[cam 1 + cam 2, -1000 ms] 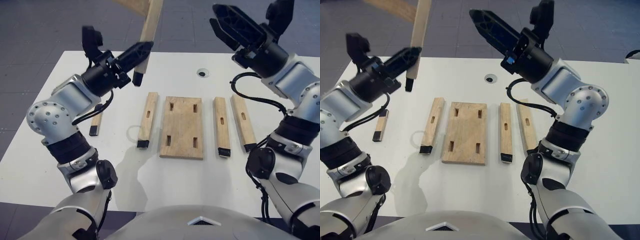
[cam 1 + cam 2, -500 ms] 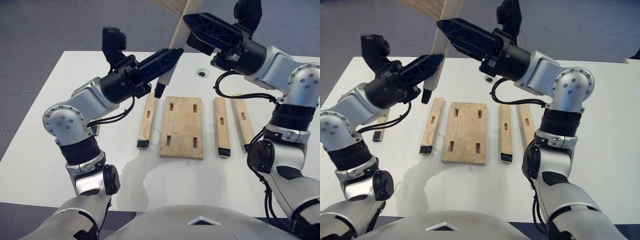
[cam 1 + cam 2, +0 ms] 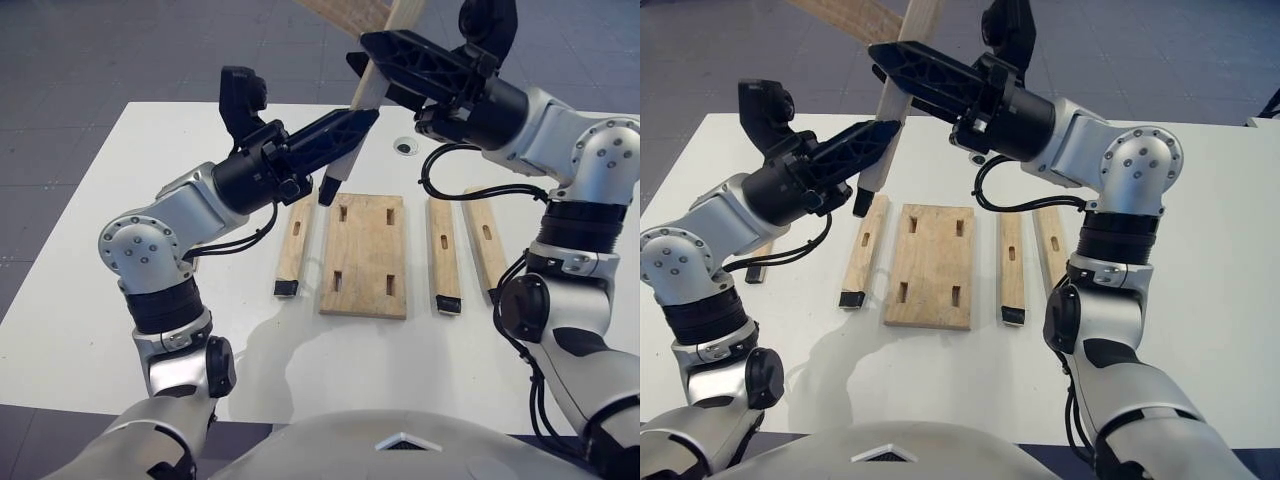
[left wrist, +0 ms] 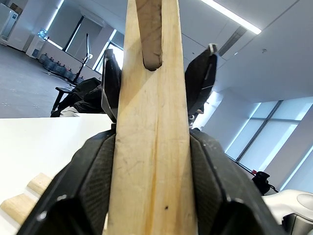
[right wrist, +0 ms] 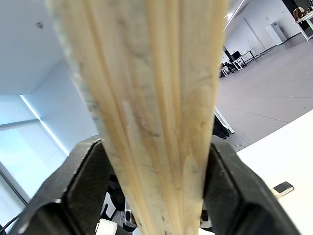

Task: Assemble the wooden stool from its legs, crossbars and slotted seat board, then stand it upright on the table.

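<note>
My left gripper (image 3: 350, 128) is shut on a wooden leg (image 3: 372, 88) with a black foot, held tilted in the air over the table's far side. A crossbar (image 3: 845, 16) is plugged into the leg's slot (image 4: 149, 36) near its middle. Below the crossbar on the same leg, my right gripper (image 3: 388, 62) has a finger pressed on each side (image 5: 156, 161). The slotted seat board (image 3: 363, 255) lies flat mid-table. One leg (image 3: 296, 238) lies to its left and two legs (image 3: 443, 250) (image 3: 486, 245) lie to its right.
A short wooden piece (image 3: 758, 258) lies at the left of the white table (image 3: 90, 260), partly behind my left arm. A round cable hole (image 3: 405, 147) sits at the table's far side. Bare tabletop lies in front of the board.
My left arm has swung the leg rightward, toward the board's far left corner. My right gripper came in from the right and closed on the leg.
</note>
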Available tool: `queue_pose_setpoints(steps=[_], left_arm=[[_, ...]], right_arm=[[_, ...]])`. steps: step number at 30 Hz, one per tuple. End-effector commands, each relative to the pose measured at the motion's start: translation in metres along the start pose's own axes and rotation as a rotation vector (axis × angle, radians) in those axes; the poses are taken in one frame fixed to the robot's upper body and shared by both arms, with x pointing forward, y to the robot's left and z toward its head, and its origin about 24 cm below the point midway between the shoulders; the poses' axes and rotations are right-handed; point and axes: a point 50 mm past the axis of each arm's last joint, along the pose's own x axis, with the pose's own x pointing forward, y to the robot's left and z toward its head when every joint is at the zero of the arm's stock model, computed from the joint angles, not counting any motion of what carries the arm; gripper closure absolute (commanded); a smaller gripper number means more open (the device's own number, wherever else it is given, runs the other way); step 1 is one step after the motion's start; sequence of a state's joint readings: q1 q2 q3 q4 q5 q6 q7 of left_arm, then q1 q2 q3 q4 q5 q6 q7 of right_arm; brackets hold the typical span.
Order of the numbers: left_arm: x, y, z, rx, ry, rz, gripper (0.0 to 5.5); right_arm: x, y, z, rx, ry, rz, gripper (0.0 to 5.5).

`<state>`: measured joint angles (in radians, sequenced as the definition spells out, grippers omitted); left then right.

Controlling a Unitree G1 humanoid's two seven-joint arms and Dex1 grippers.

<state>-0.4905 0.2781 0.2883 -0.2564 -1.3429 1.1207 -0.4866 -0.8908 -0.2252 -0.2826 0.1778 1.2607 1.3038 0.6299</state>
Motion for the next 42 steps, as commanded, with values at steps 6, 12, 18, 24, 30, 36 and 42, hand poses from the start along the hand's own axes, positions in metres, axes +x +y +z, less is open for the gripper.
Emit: queue_pose_setpoints(steps=[6, 12, 18, 24, 30, 36, 42], left_arm=[[-0.009, 0.003, -0.003, -0.007, 0.051, 0.028, 3.45], [-0.02, 0.013, -0.001, -0.005, 0.1, 0.069, 3.45], [-0.018, 0.013, 0.0, 0.022, 0.068, 0.089, 2.45], [-0.03, 0.018, 0.014, 0.167, 0.118, 0.259, 1.72], [-0.022, 0.015, -0.015, 0.621, 0.679, 0.388, 1.72], [-0.029, 0.042, -0.081, 0.888, 1.164, 0.416, 1.72], [-0.027, 0.044, -0.104, 0.889, 1.227, 0.363, 1.72]], right_arm=[[0.002, 0.016, 0.0, -0.009, 0.099, 0.126, 3.32], [-0.006, 0.025, -0.009, 0.004, 0.258, 0.148, 3.32], [-0.013, 0.012, -0.003, -0.032, 0.243, 0.061, 3.35], [-0.048, -0.02, 0.016, -0.117, 0.235, -0.161, 3.37], [-0.072, -0.042, 0.032, -0.191, 0.196, -0.296, 3.37], [-0.073, -0.048, 0.034, -0.211, 0.16, -0.314, 3.37], [-0.071, -0.06, 0.033, -0.253, 0.141, -0.377, 3.37]])
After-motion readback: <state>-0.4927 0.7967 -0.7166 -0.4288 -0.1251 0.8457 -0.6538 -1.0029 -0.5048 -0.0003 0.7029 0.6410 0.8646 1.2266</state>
